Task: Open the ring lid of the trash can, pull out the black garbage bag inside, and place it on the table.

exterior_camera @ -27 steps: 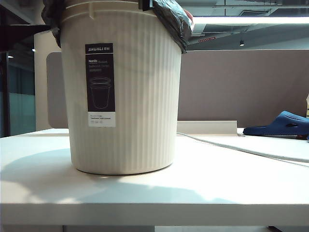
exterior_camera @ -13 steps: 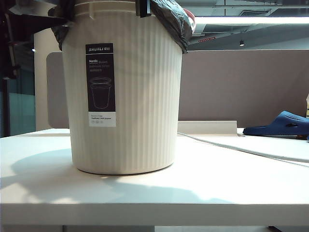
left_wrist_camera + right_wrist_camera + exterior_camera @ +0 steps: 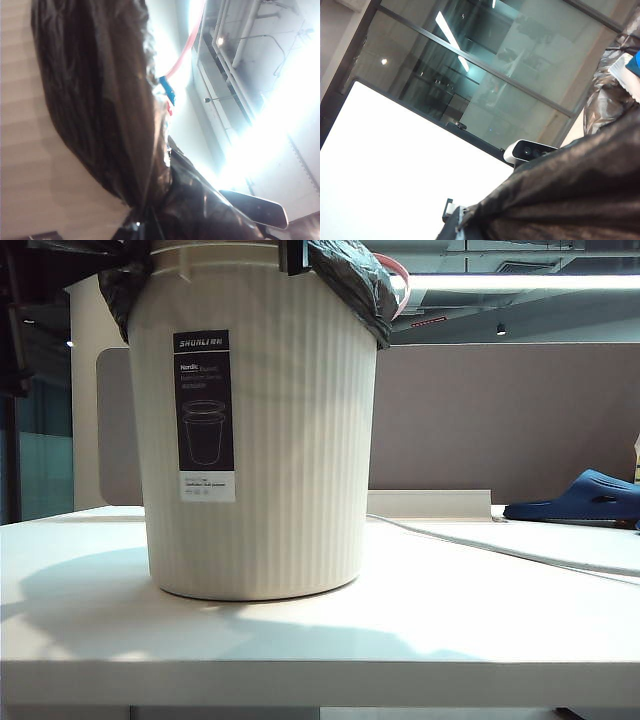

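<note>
The ribbed cream trash can (image 3: pixel 265 460) stands on the white table (image 3: pixel 420 635). The glossy black garbage bag (image 3: pixel 352 280) spills over its rim on both sides. A thin pink arc of the ring lid (image 3: pixel 401 282) shows past the rim on the right; it is also in the left wrist view as the ring lid (image 3: pixel 184 52). My left gripper (image 3: pixel 145 231) is shut, with the black bag (image 3: pixel 100 100) gathered to a pinch in its jaws beside the can's wall (image 3: pixel 30 150). My right gripper (image 3: pixel 465 222) (image 3: pixel 293 254), at the top of the can, is shut on a fold of bag (image 3: pixel 570 195).
A blue slipper (image 3: pixel 585 497) lies at the far right of the table, with a pale cable (image 3: pixel 500 552) running toward it. A brown partition wall stands behind. A small blue piece (image 3: pixel 166 91) sits by the ring. The left arm's dark bulk fills the exterior view's upper left corner.
The left gripper shut on the bag's left flap. The can turned slightly. The ring now shows as a thin arc at right.
</note>
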`<state>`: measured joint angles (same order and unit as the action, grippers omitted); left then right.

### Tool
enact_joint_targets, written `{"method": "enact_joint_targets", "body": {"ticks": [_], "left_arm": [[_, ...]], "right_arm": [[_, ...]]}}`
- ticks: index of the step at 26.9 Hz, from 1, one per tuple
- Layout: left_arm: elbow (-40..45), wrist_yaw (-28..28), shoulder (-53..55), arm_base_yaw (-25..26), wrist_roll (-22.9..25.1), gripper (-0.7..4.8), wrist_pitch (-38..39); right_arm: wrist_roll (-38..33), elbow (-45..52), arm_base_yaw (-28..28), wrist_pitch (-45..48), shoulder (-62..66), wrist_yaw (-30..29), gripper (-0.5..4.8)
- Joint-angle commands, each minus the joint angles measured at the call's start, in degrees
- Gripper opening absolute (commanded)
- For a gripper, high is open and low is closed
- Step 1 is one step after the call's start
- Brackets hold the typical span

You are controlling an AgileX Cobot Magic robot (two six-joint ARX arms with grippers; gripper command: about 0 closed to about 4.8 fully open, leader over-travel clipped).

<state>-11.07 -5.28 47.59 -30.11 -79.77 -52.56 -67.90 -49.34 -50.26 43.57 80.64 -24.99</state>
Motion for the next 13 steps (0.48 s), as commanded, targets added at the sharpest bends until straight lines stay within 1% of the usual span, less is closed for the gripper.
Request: {"method": "enact_joint_targets", "body": {"ticks": [1, 3, 4, 7, 13], "left_arm": [[-0.1, 0.1, -0.5, 0.2, 2.0, -0.06, -2.6], [-0.2, 0.1, -0.6, 0.2, 2.3, -0.06, -3.9], [-0.3, 0.1, -0.7, 0.2, 3.1, -0.06, -4.2], [-0.3, 0.1, -1.4, 0.2, 3.3, -0.06, -4.1], [-0.5, 0.1, -1.9, 0.2, 3.3, -0.06, -4.9]], "right_arm": [[0.7, -0.2, -0.1, 0.8, -0.2, -0.9, -0.01], [1.4, -0.2, -0.1, -0.3, -0.2, -0.9, 0.0], [2.1, -0.2, -0.1, -1.1, -0.2, -1.1, -0.01], [3.0, -0.2, 0.0, -3.0, -0.2, -1.1, -0.01], [3.6, -0.2, 0.0, -3.5, -0.2, -1.3, -0.01]]}}
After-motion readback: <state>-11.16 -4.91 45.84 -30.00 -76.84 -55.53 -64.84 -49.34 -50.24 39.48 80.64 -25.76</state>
